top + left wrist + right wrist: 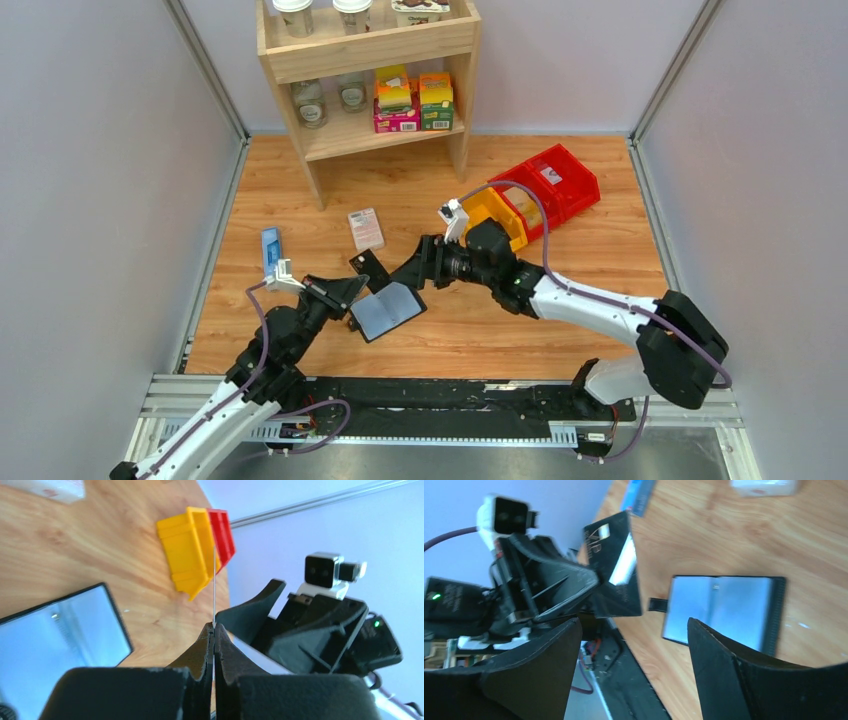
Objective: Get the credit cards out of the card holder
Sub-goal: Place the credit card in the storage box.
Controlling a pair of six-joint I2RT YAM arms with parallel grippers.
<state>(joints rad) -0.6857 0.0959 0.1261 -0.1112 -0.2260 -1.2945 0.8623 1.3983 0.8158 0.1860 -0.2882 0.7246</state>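
Observation:
The card holder (pixel 388 311) lies open on the wooden table, its grey-blue lining up; it also shows in the left wrist view (pixel 60 625) and the right wrist view (pixel 724 609). My left gripper (pixel 352 287) is shut on a dark credit card (pixel 371 269) and holds it off the table, close to the holder. The card shows edge-on as a thin line (pixel 214 580) above the closed jaws (pixel 214 628), and flat-on in the right wrist view (pixel 615 575). My right gripper (pixel 416 267) is open and empty (pixel 633 625), facing the card from the right.
A narrow blue box (pixel 270 250) lies at the left and a pink-and-white box (pixel 366 228) lies behind the card. Yellow and red bins (pixel 530 195) stand upright at the back right. A wooden shelf (pixel 365 60) with cups, jars and cartons stands at the back.

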